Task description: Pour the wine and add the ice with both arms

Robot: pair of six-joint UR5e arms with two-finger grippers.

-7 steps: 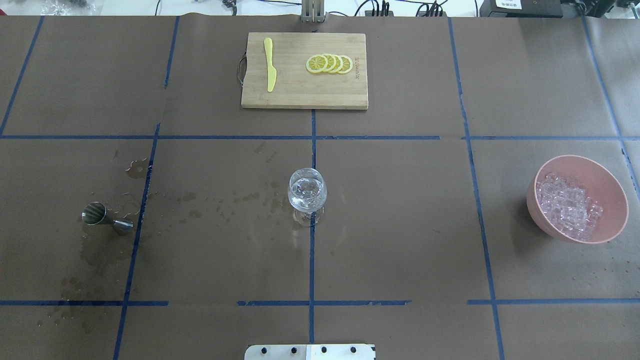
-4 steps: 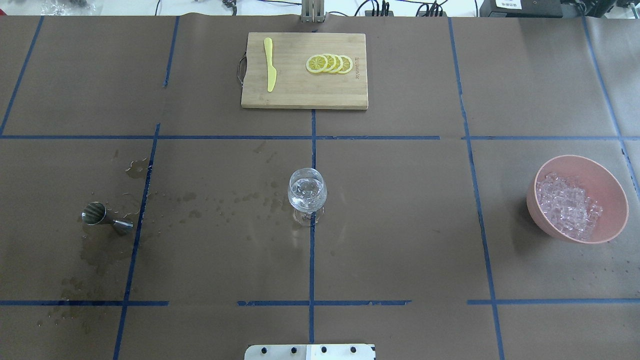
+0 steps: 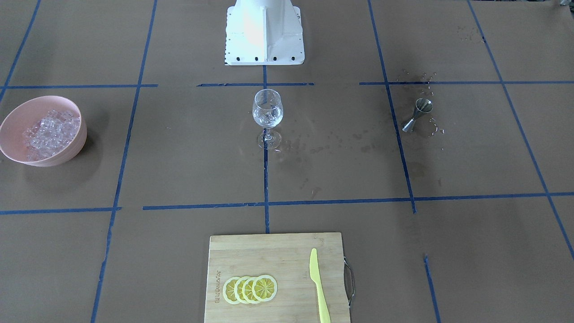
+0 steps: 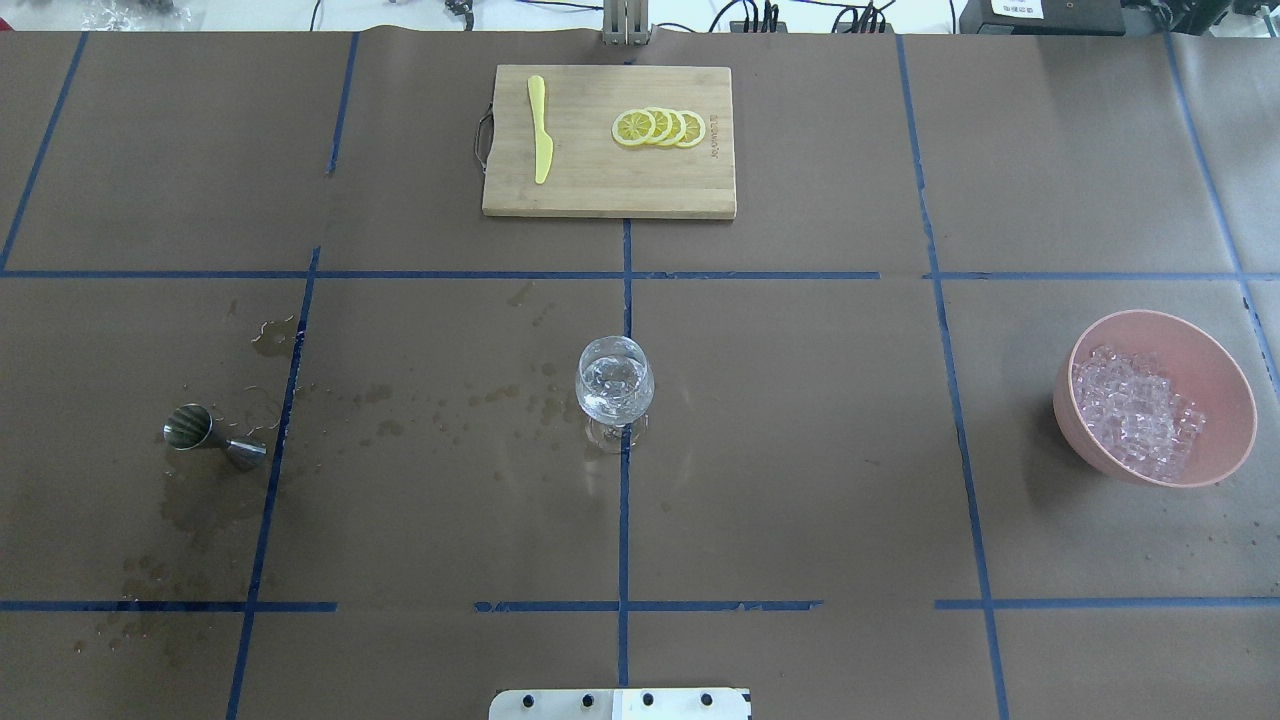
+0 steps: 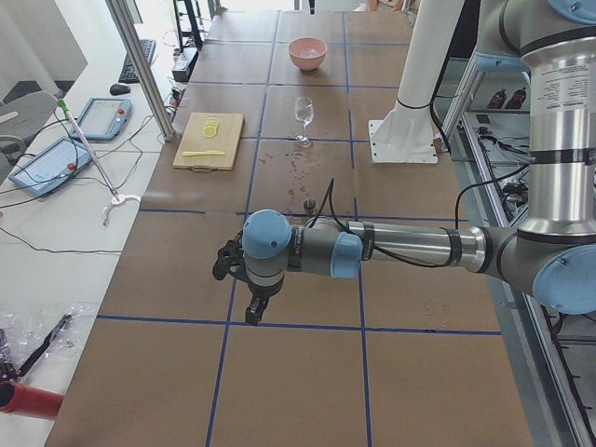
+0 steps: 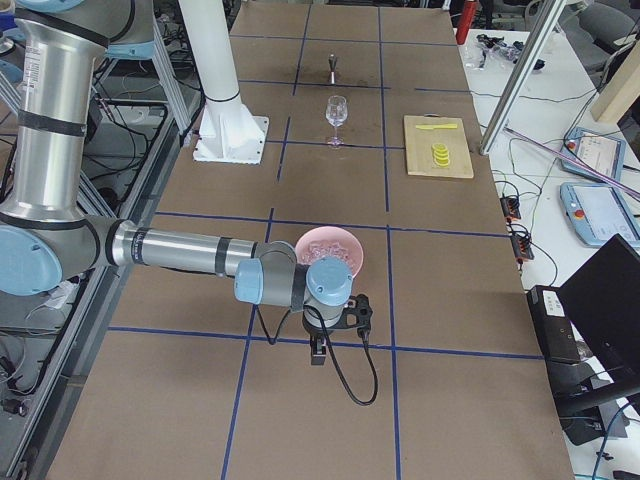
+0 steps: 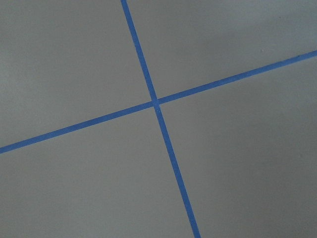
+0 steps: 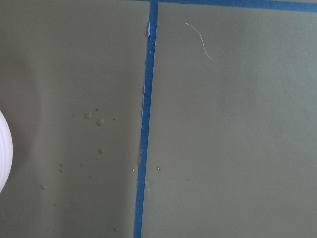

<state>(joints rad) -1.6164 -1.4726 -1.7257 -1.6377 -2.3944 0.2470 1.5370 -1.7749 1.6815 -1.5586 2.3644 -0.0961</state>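
A clear wine glass (image 4: 614,385) stands upright at the table's middle with clear, glinting contents in its cup; it also shows in the front view (image 3: 267,112). The ice (image 4: 1135,412) is heaped in a pink bowl (image 4: 1228,372) at the right; in the front view the ice (image 3: 47,132) is at the left. Both arms are outside the overhead and front views. My left gripper (image 5: 253,313) hangs over bare paper at the table's left end. My right gripper (image 6: 318,352) hangs just beside the bowl (image 6: 330,240). I cannot tell whether either is open or shut.
A steel jigger (image 4: 200,433) stands upright at the left among wet spots. A wooden cutting board (image 4: 700,195) at the far side carries a yellow knife (image 4: 540,130) and lemon slices (image 4: 660,127). The white pedestal (image 3: 264,31) stands at the robot's side.
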